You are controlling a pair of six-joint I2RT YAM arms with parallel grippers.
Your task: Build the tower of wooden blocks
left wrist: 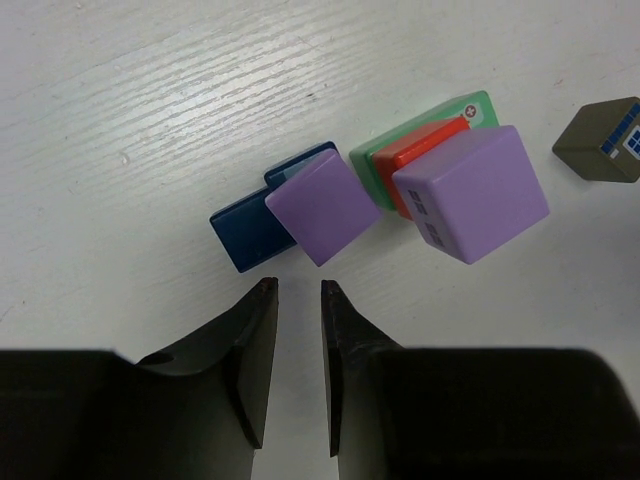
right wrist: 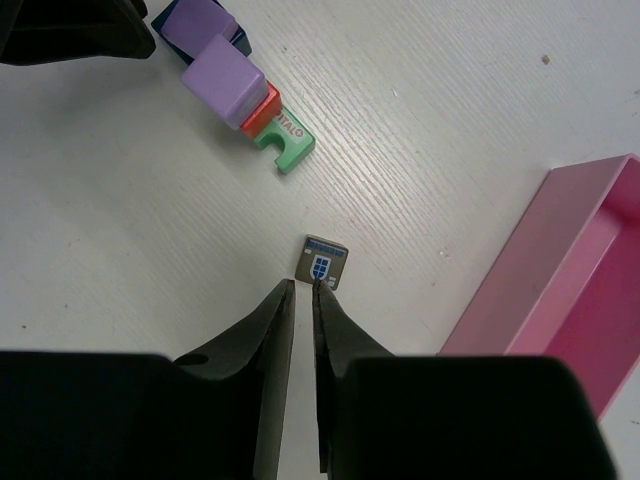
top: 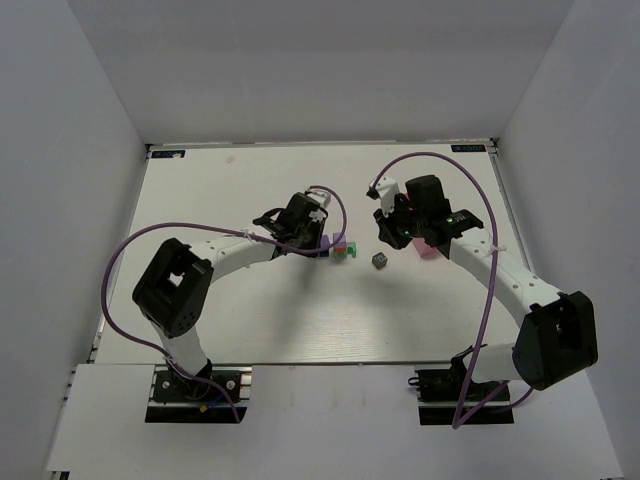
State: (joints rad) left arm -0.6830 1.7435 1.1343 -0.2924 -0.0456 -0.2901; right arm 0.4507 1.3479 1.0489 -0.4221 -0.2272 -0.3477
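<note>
Left gripper (left wrist: 298,290), right gripper (right wrist: 303,285): clenched, empty. We judged the wood block tower (left wrist: 470,195), just beyond the left, light, rigid; pinch flat sides.

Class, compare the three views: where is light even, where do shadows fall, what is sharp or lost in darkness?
Top external: even diffuse light, soft shadows under the arms. Left wrist: table grain and purple blocks sharp; left gripper nearly black, detail lost. Right wrist: dark grey block crisp, pink tray cut off by the frame.
</note>
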